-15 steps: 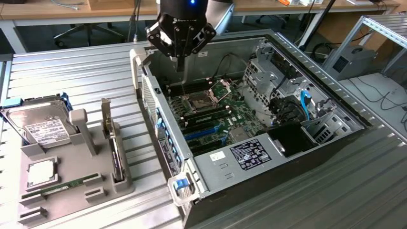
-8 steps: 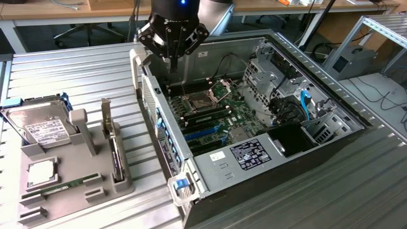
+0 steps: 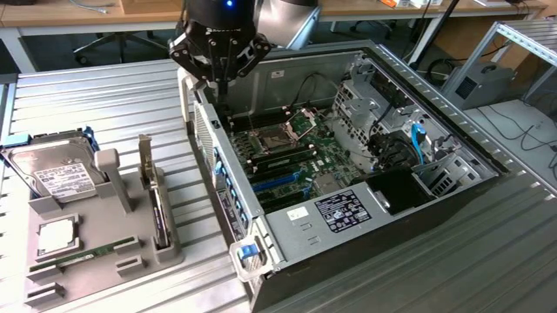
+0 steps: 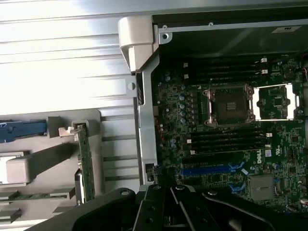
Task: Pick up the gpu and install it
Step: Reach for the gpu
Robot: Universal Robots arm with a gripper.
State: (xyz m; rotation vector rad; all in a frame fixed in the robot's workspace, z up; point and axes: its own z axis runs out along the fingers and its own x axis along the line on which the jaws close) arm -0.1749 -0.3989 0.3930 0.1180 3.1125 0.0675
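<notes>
The gpu [image 3: 154, 195] stands on edge in a grey holder [image 3: 96, 261] at the exterior view's left, its pale metal bracket uppermost. In the wrist view the gpu [image 4: 85, 161] shows as a thin green board edge beside the case wall. My gripper [image 3: 220, 98] hangs over the rear corner of the open computer case [image 3: 287, 225], well apart from the gpu. Its fingers [image 4: 156, 202] are shut together with nothing between them. The motherboard [image 3: 291, 153] lies exposed inside, with a blue card slot [image 4: 209, 169] near the gripper.
A silver hard drive [image 3: 59, 175] leans in the holder's far end. A processor chip [image 3: 55, 235] and a narrow RAM stick [image 3: 83, 255] lie in the holder too. Drive cages and cables [image 3: 392, 130] fill the case's far side. The table is ribbed metal [image 3: 104, 98].
</notes>
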